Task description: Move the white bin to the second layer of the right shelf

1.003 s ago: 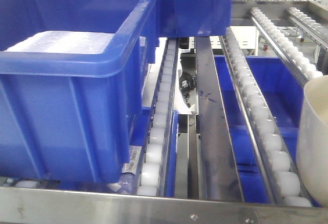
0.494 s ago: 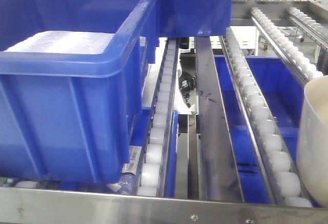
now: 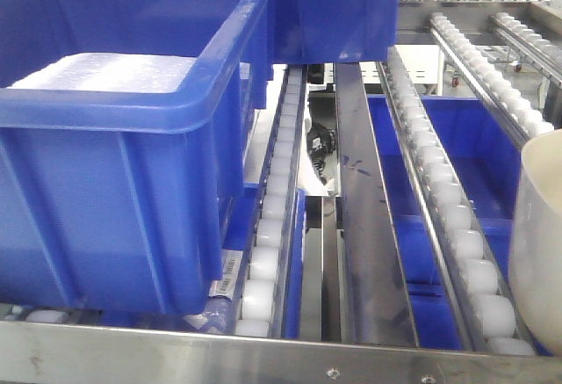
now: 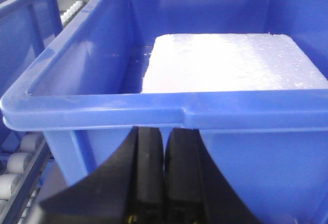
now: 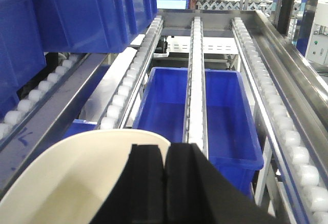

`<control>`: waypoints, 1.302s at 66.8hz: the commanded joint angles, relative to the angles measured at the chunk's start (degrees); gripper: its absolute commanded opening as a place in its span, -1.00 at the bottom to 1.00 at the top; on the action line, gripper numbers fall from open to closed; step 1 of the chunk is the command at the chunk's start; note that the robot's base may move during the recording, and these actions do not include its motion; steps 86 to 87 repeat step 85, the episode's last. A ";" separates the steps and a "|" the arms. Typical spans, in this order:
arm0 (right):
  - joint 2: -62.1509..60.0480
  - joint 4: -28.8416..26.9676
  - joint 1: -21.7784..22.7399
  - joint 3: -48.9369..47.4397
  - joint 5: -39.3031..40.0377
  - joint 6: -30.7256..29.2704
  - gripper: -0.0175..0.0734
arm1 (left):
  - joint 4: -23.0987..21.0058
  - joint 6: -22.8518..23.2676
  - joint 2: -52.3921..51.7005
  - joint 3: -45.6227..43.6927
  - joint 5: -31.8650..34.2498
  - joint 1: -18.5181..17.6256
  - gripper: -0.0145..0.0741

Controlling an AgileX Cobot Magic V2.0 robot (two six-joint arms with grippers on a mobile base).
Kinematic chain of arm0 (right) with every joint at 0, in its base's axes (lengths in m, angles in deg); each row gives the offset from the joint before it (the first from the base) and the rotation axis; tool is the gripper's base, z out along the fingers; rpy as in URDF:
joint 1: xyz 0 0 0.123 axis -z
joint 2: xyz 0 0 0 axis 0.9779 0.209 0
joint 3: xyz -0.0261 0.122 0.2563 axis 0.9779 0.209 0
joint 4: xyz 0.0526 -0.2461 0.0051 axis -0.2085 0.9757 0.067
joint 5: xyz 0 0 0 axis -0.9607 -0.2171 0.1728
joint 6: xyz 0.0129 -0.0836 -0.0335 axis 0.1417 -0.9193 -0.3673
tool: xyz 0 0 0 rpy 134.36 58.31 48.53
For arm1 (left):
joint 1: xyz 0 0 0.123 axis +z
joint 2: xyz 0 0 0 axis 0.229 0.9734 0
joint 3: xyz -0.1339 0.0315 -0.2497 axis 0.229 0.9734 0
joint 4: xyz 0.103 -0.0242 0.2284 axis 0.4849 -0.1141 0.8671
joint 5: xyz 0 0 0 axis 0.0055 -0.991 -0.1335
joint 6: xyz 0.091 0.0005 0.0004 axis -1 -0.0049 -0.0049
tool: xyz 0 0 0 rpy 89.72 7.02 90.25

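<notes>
The white bin (image 3: 537, 243) is a cream tub at the right edge of the front view, over the right lane of the roller rails (image 3: 448, 199). In the right wrist view its rim and inside (image 5: 77, 178) fill the lower left. My right gripper (image 5: 165, 155) has its jaws pressed together at the bin's rim. The wall seems pinched between them, above the sloping rails (image 5: 197, 80). My left gripper (image 4: 164, 134) is shut and empty, just below the rim of a blue crate (image 4: 102, 106). Neither gripper shows in the front view.
A big blue crate (image 3: 114, 191) holding a white foam block (image 3: 105, 72) fills the left lane, with another behind it (image 3: 338, 10). A blue crate (image 5: 205, 106) sits on the level below the rails. A steel front bar (image 3: 263, 353) runs along the near edge.
The white bin has edged very slightly down and right in the front view. Nothing else has moved.
</notes>
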 commanded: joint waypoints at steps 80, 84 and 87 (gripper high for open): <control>-1.20 -0.44 0.02 -0.95 3.81 0.23 -0.52 | 0.00 0.17 -0.87 2.11 4.98 -0.20 -0.48; -1.20 -0.44 0.02 -0.95 3.81 0.23 -0.52 | 0.00 0.17 -0.87 2.11 4.98 -0.20 -0.48; -1.20 -0.44 0.02 -0.95 3.81 0.23 -0.52 | 0.00 0.17 -0.87 2.11 4.98 -0.20 -0.48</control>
